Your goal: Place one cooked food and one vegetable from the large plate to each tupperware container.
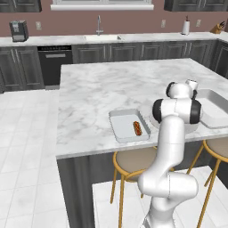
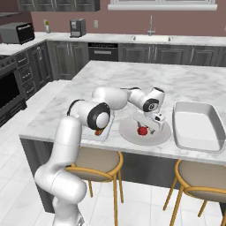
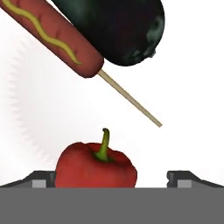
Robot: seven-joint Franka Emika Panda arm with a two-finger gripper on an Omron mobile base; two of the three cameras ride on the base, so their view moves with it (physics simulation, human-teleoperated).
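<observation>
While the arm bends low over the island, these lines tell the moment.

Gripper: gripper (image 2: 147, 128) hangs over the round plate at centre right of the right base view, jaws spread as wide as they go, nothing held between them.
Finger tips: two dark tips sit at the bottom of the hand view, one finger tip (image 3: 41, 178) at lower left, the other at lower right, well apart.
Red pepper: red pepper (image 3: 96, 165) with a green stem stands at bottom centre of the hand view, between the two tips; whether either tip touches it cannot be told. It shows as a red ball (image 2: 142, 130) just under the hand.
Plate: large plate (image 2: 162, 134) lies on the marble island, between the two trays.
Plate's other food: a corn dog (image 3: 54, 37) on a stick at upper left of the hand view, a dark eggplant (image 3: 120, 28) beside it at top centre.
Small tray: small tray (image 1: 121, 126) at centre of the left base view holds a hot dog (image 1: 137, 128).
Big tray: big tray (image 2: 196, 126) at right of the right base view.
</observation>
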